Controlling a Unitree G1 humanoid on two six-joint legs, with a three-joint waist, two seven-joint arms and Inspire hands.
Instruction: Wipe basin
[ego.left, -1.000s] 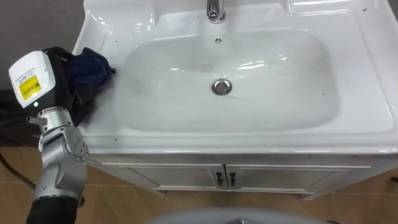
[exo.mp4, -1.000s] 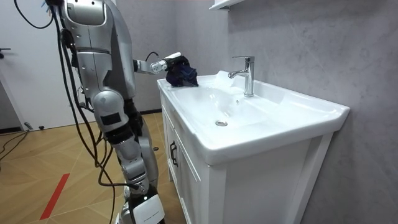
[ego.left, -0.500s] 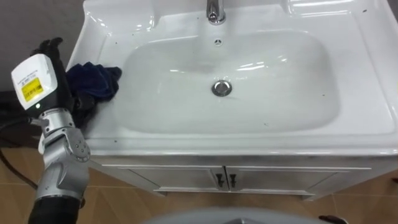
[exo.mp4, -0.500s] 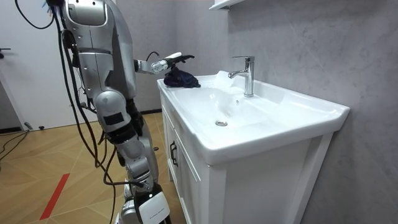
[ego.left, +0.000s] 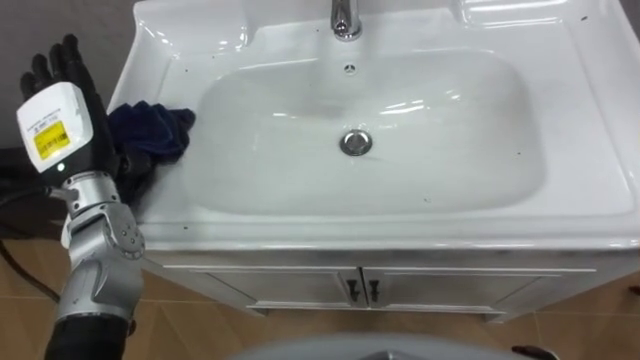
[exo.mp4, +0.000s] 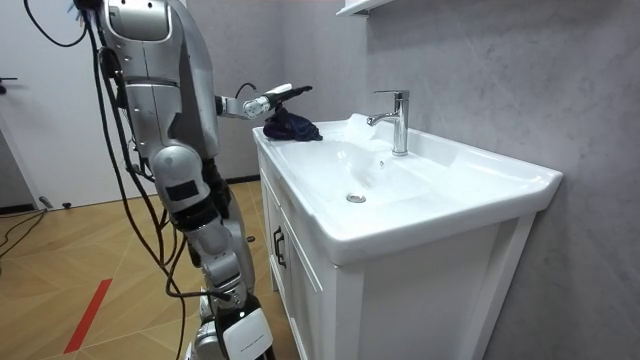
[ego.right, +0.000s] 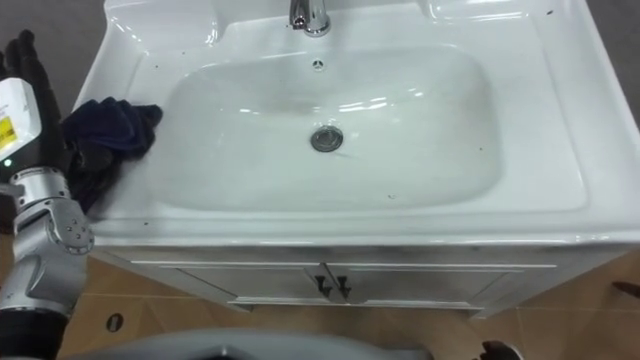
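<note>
Basin (ego.left: 450, 150) lies centred in the white counter (ego.left: 600, 140). Dark blue cloth (ego.left: 148, 135), gripped a second ago, now rests on the counter's left edge. Left hand (ego.left: 62, 85) is spread open, empty, beside it. No wiping is under way right now.

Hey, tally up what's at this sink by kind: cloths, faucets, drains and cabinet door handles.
Dark blue cloth: 1
Faucet: 1
Drain: 1
Cabinet door handles: 2
Total: 5

The basin (ego.left: 400, 190) was plain white; the cloth (ego.left: 150, 130) at its left edge, dark navy. The left hand (ego.left: 70, 72) was black.
</note>
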